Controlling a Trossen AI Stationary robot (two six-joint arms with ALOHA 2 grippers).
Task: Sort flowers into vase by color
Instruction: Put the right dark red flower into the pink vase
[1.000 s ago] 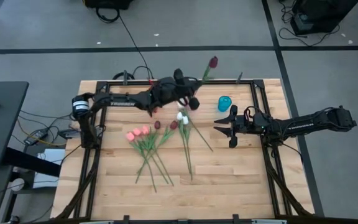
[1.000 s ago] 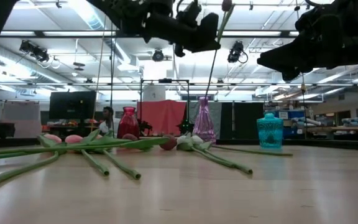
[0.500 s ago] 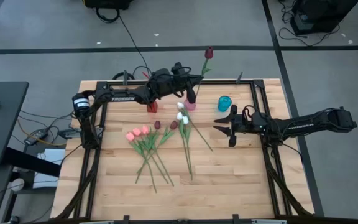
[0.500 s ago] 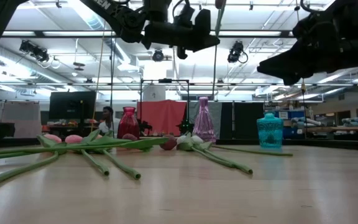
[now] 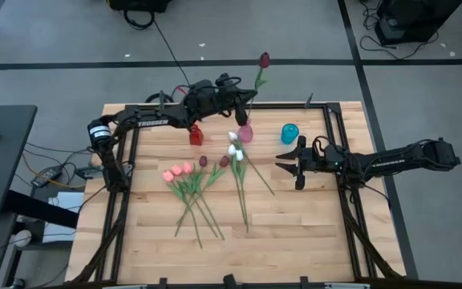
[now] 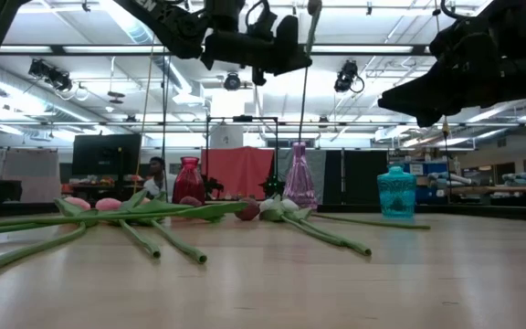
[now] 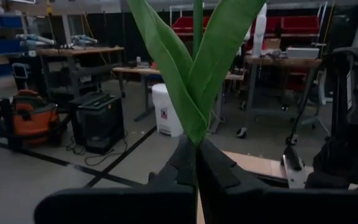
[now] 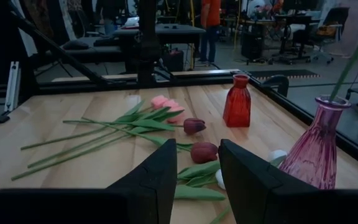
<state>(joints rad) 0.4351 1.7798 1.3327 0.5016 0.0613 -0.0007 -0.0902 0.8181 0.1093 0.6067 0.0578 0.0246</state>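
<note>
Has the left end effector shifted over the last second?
Yes. The left end effector, shut on the dark red tulip, moved back past the pink vase.

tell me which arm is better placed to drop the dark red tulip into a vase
Left. The left gripper is shut on the dark red tulip, holding it upright above the pink vase and near the red vase. The right gripper is open and empty, off to the side.

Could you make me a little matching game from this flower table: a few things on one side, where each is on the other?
Things:
1. dark red tulip on a long green stem
2. small red glass vase
3. bright pink tulips
4. small teal glass vase

Places:
A. lying flat on the wooden table
B. held up by the left tool
C. standing nearest the right tool
D. standing below the left arm

Pairs: 1-B, 2-D, 3-A, 4-C
</note>
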